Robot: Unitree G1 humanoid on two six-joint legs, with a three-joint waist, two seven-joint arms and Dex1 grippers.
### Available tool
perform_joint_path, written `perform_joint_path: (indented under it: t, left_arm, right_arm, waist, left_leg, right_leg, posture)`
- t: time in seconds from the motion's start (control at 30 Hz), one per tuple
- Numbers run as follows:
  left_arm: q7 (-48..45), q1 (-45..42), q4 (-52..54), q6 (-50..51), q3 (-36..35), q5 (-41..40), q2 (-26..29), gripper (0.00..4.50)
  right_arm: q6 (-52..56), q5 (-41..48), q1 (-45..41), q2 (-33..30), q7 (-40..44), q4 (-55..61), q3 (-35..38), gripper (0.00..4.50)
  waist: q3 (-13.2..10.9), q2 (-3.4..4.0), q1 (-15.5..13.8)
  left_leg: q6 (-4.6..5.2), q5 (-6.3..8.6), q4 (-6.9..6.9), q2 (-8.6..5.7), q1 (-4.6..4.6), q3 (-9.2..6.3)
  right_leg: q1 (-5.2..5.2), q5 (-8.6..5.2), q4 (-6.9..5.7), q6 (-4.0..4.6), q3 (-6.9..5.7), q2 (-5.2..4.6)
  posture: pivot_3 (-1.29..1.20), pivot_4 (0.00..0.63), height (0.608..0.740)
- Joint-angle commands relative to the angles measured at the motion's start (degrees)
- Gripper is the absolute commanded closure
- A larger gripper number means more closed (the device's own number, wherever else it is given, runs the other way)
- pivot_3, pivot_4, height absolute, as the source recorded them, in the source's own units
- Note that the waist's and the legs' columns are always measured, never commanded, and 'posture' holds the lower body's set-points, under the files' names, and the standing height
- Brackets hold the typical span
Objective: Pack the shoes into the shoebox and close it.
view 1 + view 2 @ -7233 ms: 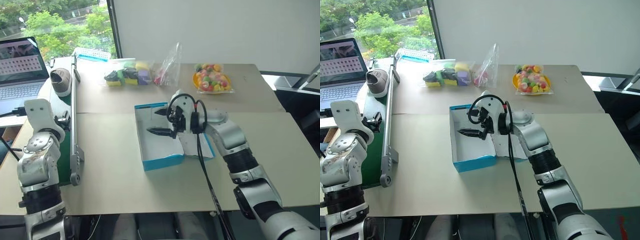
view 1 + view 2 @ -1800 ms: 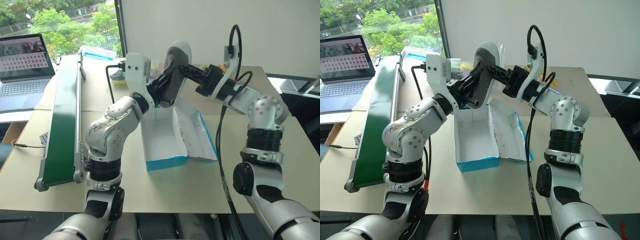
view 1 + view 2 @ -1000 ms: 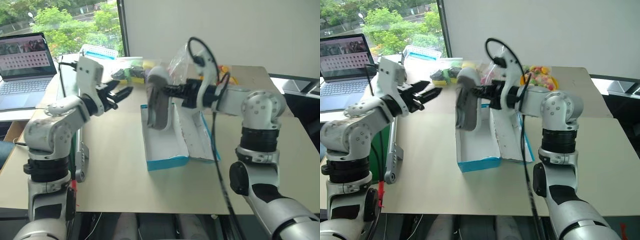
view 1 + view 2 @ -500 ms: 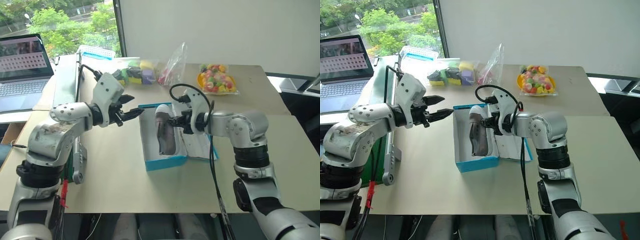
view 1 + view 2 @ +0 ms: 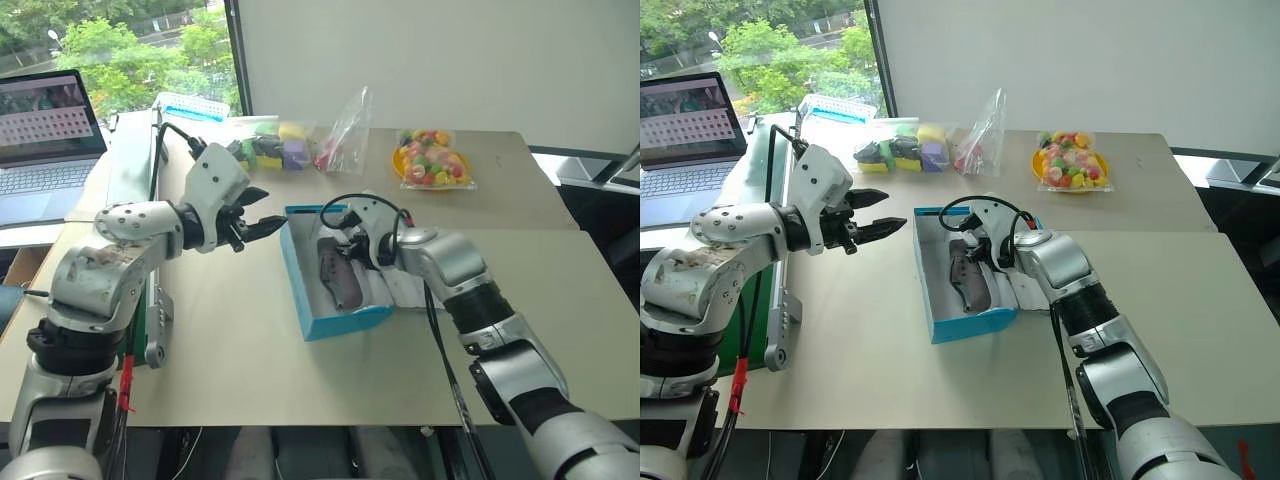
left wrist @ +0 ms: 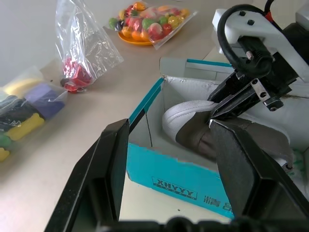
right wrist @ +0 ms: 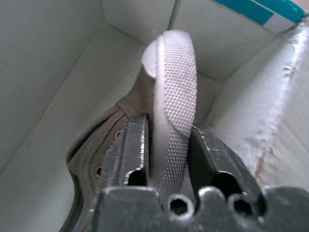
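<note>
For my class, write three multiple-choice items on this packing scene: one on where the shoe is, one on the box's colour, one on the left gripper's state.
1. Where is the shoe?
A. inside the shoebox
B. on the laptop
C. on the floor

2. What colour is the shoebox outside?
A. red
B. blue
C. black

3. How does the left gripper stand?
A. shut on the shoe
B. shut on a bag
C. open, holding nothing

Answers: 1 A, the shoe lies between the box walls; 2 B, its outer wall is bright blue; 3 C, its fingers are apart with nothing between them.
</note>
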State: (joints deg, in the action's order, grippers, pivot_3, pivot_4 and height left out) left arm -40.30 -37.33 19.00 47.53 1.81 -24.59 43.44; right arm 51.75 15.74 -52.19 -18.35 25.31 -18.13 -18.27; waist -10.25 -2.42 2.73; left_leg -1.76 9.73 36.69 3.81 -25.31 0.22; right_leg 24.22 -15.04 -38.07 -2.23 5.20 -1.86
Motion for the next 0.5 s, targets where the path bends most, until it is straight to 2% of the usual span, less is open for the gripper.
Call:
perform_joint_path:
  t: [0.03, 0.13, 0.2, 0.43, 0.5]
  left_arm:
    - [0.2, 0.3, 3.2, 0.7, -1.3, -0.2, 0.7, 1.68]
    - [0.1, 0.5, 3.2, 0.9, -1.5, -0.1, 0.9, 1.68]
    - [0.0, 0.7, 3.2, 1.2, -1.6, -0.1, 1.1, 1.68]
    - [1.5, 1.5, 2.3, 3.1, -2.9, 0.0, 1.3, 1.68]
    - [4.1, 1.7, 1.3, 5.0, -5.1, -0.2, 0.1, 1.19]
  right_arm:
    - [-0.8, -1.8, -2.1, -0.4, 1.6, 0.6, 1.8, 1.67]
    - [2.8, -1.1, -4.5, -1.5, 3.3, 7.1, 2.6, 0.59]
    - [4.5, -1.3, -6.8, -2.8, 3.9, 11.1, 3.0, 0.07]
    - [11.2, 1.0, -10.1, -6.2, 6.6, 20.0, 7.0, 0.07]
    - [9.5, 2.5, -9.6, -9.4, 11.1, 22.5, 7.5, 0.00]
  waist:
    - [0.0, 0.00, -0.1]
    - [0.0, 0.02, -0.3]
    - [0.0, 0.03, -0.3]
    - [0.0, 0.03, -0.3]
    - [0.0, 0.04, -0.5]
  left_leg:
    - [0.00, 0.00, 0.01, 0.00, 0.00, 0.00]
    - [0.00, 0.00, 0.01, 0.00, -0.06, -0.01]
    - [0.00, 0.00, 0.01, 0.00, -0.19, -0.01]
    - [0.00, 0.00, 0.00, 0.04, -0.21, -0.02]
    - [0.00, 0.00, 0.01, 0.03, -0.20, -0.02]
  right_leg:
    - [0.00, 0.00, -0.01, 0.00, 0.00, 0.00]
    - [0.05, 0.00, -0.01, 0.00, -0.01, 0.00]
    - [0.16, 0.00, -0.01, 0.00, -0.01, 0.00]
    - [0.17, 0.00, 0.01, 0.01, -0.04, 0.03]
    - [0.15, 0.00, 0.01, 0.01, -0.04, 0.02]
  posture:
    - [0.00, 0.150, 0.740]
    - [0.00, 0.150, 0.740]
    - [0.00, 0.150, 0.740]
    - [0.00, 0.150, 0.740]
    - [0.00, 0.150, 0.740]
